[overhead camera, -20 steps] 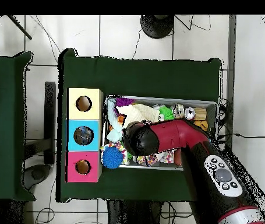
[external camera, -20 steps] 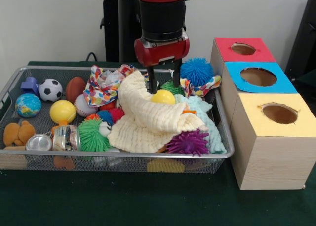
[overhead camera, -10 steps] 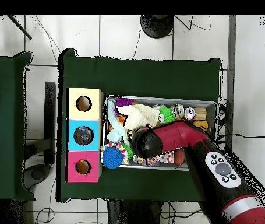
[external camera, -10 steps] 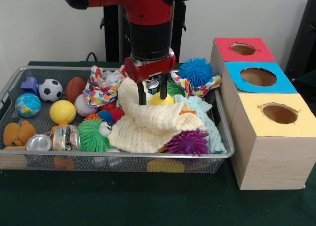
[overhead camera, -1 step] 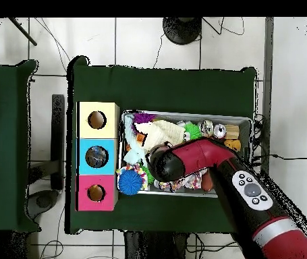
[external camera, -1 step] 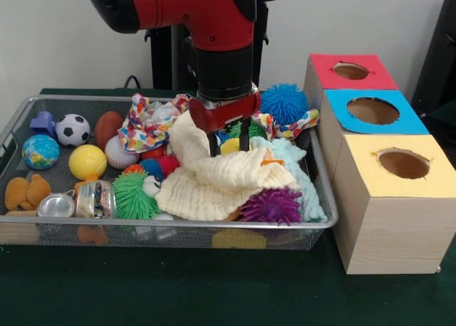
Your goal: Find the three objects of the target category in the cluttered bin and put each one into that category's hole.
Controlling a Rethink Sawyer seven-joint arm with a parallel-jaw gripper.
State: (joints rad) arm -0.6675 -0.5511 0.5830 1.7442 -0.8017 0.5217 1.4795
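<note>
My gripper (external camera, -1 step: 229,144) hangs over the middle of the wire bin (external camera, -1 step: 14,124). Its fingers are open and reach down on either side of a yellow ball (external camera, -1 step: 231,146), which nestles half hidden at the top of a cream cloth (external camera, -1 step: 214,174). A second yellow ball (external camera, -1 step: 90,161), a soccer ball (external camera, -1 step: 73,129), a globe ball (external camera, -1 step: 40,151), a baseball (external camera, -1 step: 120,155) and a brown football (external camera, -1 step: 108,126) lie at the bin's left. In the overhead view the red arm (overhead camera, -1 step: 186,162) covers the gripper.
Three boxes with holes stand to the right of the bin: red (external camera, -1 step: 349,72), blue (external camera, -1 step: 372,111), yellow (external camera, -1 step: 402,164). Spiky balls sit in the bin: blue (external camera, -1 step: 283,102), purple (external camera, -1 step: 271,205), green (external camera, -1 step: 132,195). A patterned cloth (external camera, -1 step: 146,123), a can (external camera, -1 step: 57,206) and a plush toy (external camera, -1 step: 25,192) crowd the bin.
The gripper swung left from above the yellow ball, then came back right and lower, so its fingers now flank the ball. The ball has sunk a little and the top of the cream cloth has slumped.
</note>
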